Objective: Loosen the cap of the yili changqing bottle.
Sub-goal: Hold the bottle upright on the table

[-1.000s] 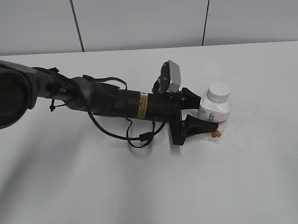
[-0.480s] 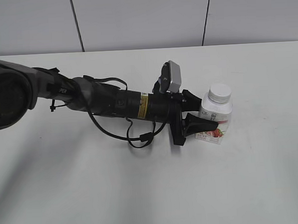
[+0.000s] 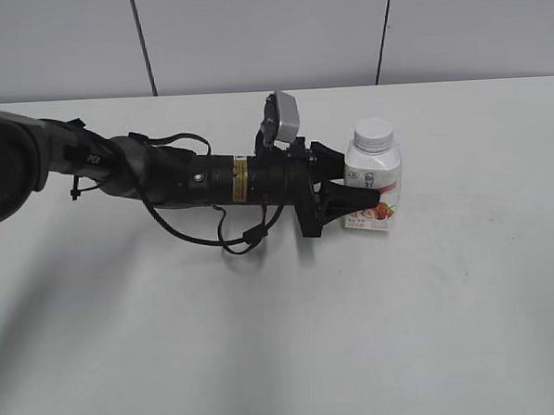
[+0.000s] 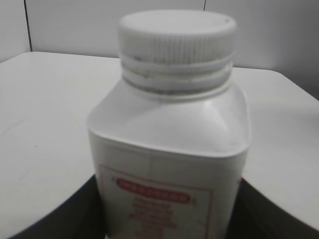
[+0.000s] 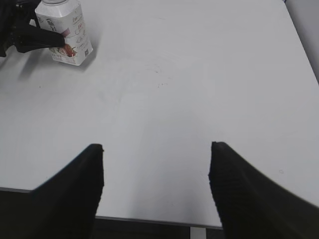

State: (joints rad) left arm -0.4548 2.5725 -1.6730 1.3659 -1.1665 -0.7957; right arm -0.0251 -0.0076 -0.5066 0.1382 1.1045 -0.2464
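Note:
The yili changqing bottle (image 3: 374, 176) is held upright a little above the white table, white and squarish with a pink-red strawberry label. Its white ribbed cap (image 3: 373, 134) sits on the neck. My left gripper (image 3: 354, 197) reaches in from the left and is shut on the bottle's lower body. In the left wrist view the bottle (image 4: 169, 144) fills the frame with the cap (image 4: 177, 37) on top, and the black fingers of the left gripper (image 4: 169, 224) flank its sides. My right gripper (image 5: 154, 149) is open and empty, far from the bottle (image 5: 67, 35), and does not show in the exterior view.
The left arm (image 3: 192, 179) with its looped cables lies low across the table's left half. The table's near edge (image 5: 149, 218) lies just under the right gripper. A grey panelled wall (image 3: 268, 31) runs behind the table.
The left gripper has drawn back to the left and toward the wall, and the bottle held in it has moved along with it, still upright.

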